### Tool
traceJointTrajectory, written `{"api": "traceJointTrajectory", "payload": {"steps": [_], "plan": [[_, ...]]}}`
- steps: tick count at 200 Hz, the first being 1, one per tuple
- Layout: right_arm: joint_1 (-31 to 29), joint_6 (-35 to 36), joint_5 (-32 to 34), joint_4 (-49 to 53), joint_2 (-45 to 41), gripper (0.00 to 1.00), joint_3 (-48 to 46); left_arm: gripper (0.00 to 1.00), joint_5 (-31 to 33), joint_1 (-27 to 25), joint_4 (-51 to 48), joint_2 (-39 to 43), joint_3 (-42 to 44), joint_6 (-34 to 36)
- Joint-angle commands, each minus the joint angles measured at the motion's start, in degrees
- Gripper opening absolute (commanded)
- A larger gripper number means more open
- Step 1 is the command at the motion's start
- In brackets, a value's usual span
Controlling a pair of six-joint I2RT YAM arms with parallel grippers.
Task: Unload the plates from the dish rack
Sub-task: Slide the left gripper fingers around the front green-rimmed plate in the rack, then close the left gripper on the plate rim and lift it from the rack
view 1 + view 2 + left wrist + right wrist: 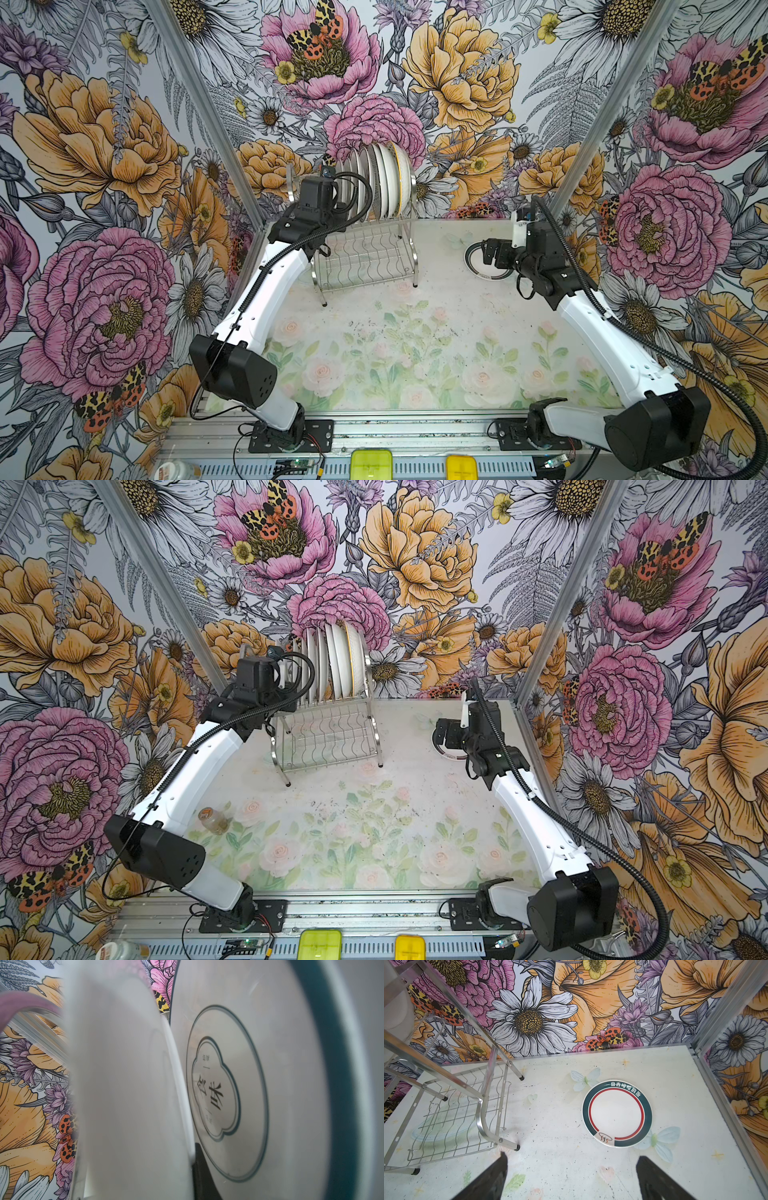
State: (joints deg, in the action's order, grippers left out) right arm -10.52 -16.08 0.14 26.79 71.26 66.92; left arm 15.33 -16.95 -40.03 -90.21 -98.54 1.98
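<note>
**Top views.** The dish rack [365,249] stands at the back of the counter [415,332]. The plates [386,183] stand on edge in its upper tier, tightly packed. The left arm [270,286] reaches into the left end of the row, and its own wrist hides the fingertips here. The right hand [487,252] hovers spread and holding nothing over a green-rimmed plate [470,262]. That plate lies flat on the counter, well apart from the rack. So one plate is out and the others are racked.

**Left wrist.** The left hand [194,1165] is clenched. One black finger [200,1174] sits in the narrow gap between the near white plate [124,1084] and the character plate [249,1084]. Its partner is hidden behind the white plate. My reading is a pinch on that plate's rim. I cannot tell whether the plate has left its slot.

**Right wrist.** The fingers are wide apart with bare counter between them. The green-rimmed plate lies face up beyond them, with the rack off to one side.

**Risks.**
- The pinch is thin and on a smooth rim, so the plate may pivot or slip once it is lifted.
- The neighbours are close, so a tilted pull could knock the character plate or drag it along.
- If the plate snags in its slot, the light rack may shift or tip, since nothing braces it.
</note>
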Motion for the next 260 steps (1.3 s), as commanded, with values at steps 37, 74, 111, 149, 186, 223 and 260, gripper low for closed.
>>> {"api": "traceJointTrajectory", "payload": {"steps": [37, 74, 111, 149, 186, 223, 260], "plan": [[0.5, -0.1, -0.4, -0.2, -1.1, 0.98, 0.6, 0.00, 0.3, 1.2, 1.7, 4.2, -2.5, 0.8], [0.5, -0.1, -0.5, -0.2, -1.0, 0.98, 0.8, 0.00, 0.8, 1.2, 1.5, 5.1, -3.0, 1.3], [0.6, -0.3, -0.6, -0.2, -0.8, 0.98, 0.9, 0.00, -0.4, 1.0, 1.5, 6.8, -3.9, 0.8], [0.7, -0.3, -0.6, -0.2, -0.8, 0.98, 0.8, 0.00, -0.6, -0.3, 1.5, 8.2, -4.2, 1.0], [0.7, -0.7, -0.5, -0.1, -0.7, 0.98, 0.7, 0.00, 0.1, -4.6, -0.2, 8.9, -7.3, 3.4], [1.9, -2.5, -1.8, 0.5, -2.2, 0.98, 0.3, 0.00, 4.4, -10.4, -2.6, 9.6, -10.1, 6.7], [4.0, -5.1, -2.6, 0.5, -4.6, 0.98, -1.2, 0.00, 9.8, -17.2, -2.9, 11.8, -10.5, 9.1]]}}
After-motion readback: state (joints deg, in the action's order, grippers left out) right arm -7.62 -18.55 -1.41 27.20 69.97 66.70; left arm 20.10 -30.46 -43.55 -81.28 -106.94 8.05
